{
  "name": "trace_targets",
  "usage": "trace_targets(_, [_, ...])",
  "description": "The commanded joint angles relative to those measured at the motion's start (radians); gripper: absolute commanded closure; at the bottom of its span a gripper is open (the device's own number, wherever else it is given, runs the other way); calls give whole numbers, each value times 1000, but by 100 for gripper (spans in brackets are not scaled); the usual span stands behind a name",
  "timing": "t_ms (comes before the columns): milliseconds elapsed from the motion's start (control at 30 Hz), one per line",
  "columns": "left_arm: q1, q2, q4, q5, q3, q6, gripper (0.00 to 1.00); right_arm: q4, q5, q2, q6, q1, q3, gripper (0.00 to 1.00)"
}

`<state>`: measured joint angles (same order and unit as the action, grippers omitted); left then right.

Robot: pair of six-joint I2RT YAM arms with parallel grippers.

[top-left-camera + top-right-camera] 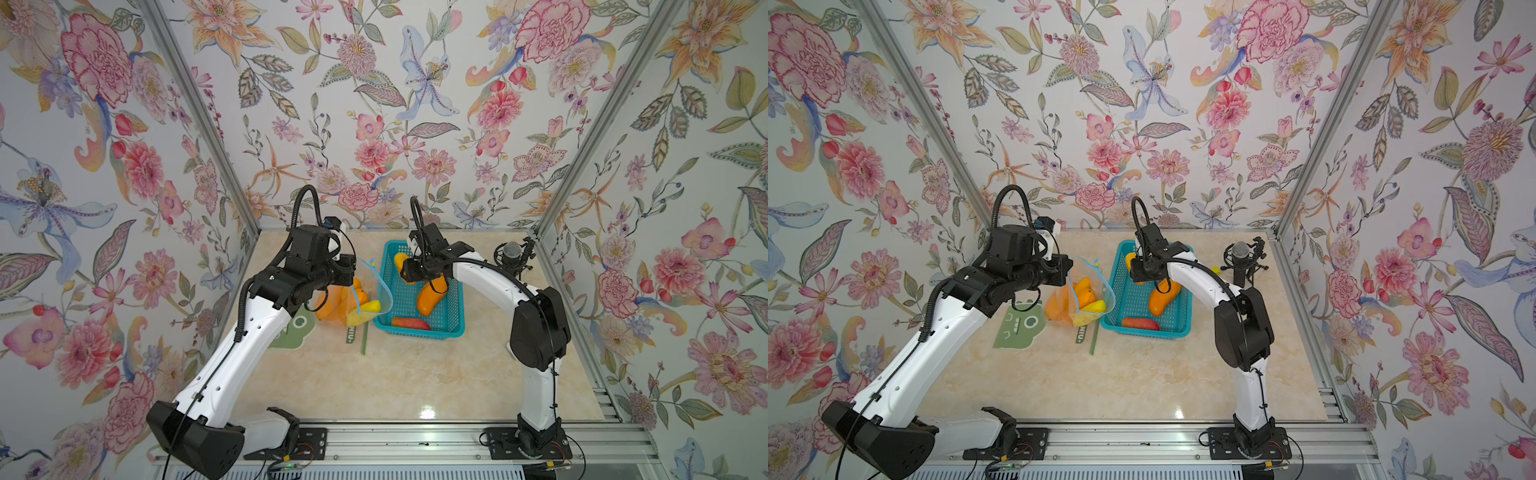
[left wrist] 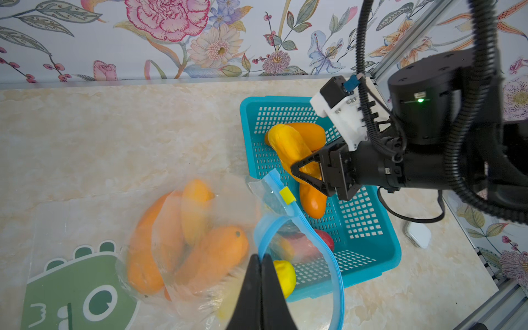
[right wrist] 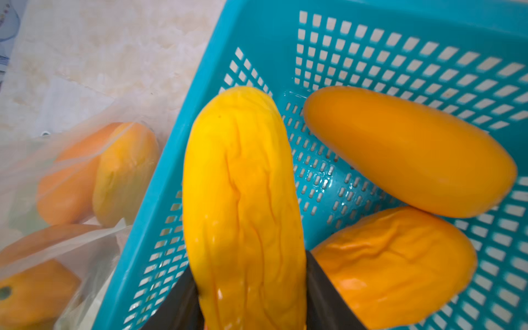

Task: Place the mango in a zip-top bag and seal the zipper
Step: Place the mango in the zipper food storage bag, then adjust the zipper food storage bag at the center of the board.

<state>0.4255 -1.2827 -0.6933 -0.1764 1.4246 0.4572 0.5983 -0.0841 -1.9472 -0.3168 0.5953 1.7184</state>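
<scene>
Overhead, the right arm is arched over the basket (image 3: 257, 43), and the right gripper (image 3: 251, 265) is clamped on a mango (image 3: 240, 185) above 2 other mangoes (image 3: 408, 148); the left gripper (image 2: 261, 263) is pinched shut on the zip-top bag (image 2: 285, 220) rim, its mouth held open just beside the basket wall, with bare table (image 1: 415, 382) in front

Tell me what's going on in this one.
The left claw is shut on the blue zipper rim of the zip-top bag, holding its mouth open beside the teal basket. Several bagged mangoes lie inside. The right claw is closed around a yellow mango in the basket, next to two orange mangoes and a reddish fruit. The bag is not sealed.
</scene>
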Motion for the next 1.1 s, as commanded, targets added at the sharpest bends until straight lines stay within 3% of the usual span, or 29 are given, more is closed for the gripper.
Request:
trace_targets(0, [-11,-2,16,2,8,5,100,-35,-38,138,-14,16,-68,52])
trace_targets(267, [-11,-22,12,2,37,-4,100,-44,-108,350,-27,61,-149,52])
trace_targets(500, [-11,-28,14,-5,44,-7,100,-43,-194,449,-59,105,-194,52])
trace_targets(833, [-11,-29,21,-9,47,-8,100,-65,-250,419,-100,214,-207,53])
trace_targets(1067, [-11,-14,27,-20,43,-3,100,-135,-280,336,-140,231,-179,52])
